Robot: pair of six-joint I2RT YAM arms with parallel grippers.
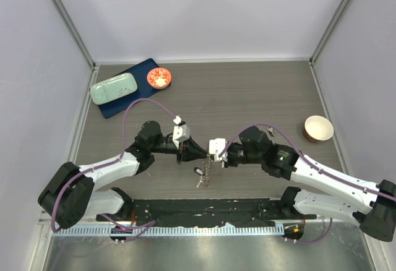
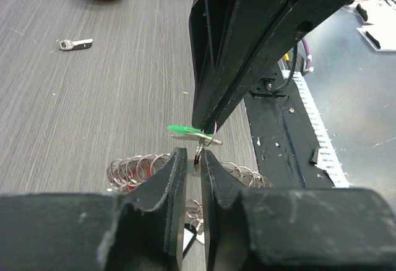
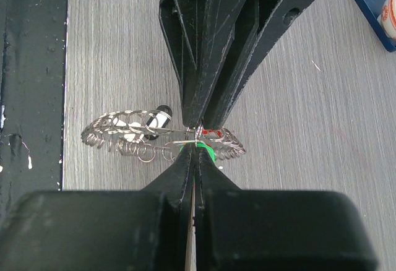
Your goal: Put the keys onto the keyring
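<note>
- Keyring (image 1: 204, 173) — a grey loop crowded with small silvery rings and keys, like a spiky wreath — sits low in the middle of the top view, just under the two meeting claw tips. A red tag (image 3: 210, 133) shows among its loops.
- Green-tagged key (image 2: 184, 130) is pinched by the right gripper (image 3: 197, 150), whose fingers are pressed together on it at the ring's edge.
- Left gripper (image 2: 193, 156) has its fingers nearly together with a thin wire loop in the slit; whether they press on it I cannot tell.
- Blue tray (image 1: 142, 98), upper left of the top view, holds a mint case (image 1: 114, 88) and a red bowl (image 1: 159, 77) with pale and orange bits inside.
- Beige bowl (image 1: 318, 129) stands at the right — well apart.
- One loose key (image 2: 74, 44) lies on the table (image 1: 247, 91).
</note>
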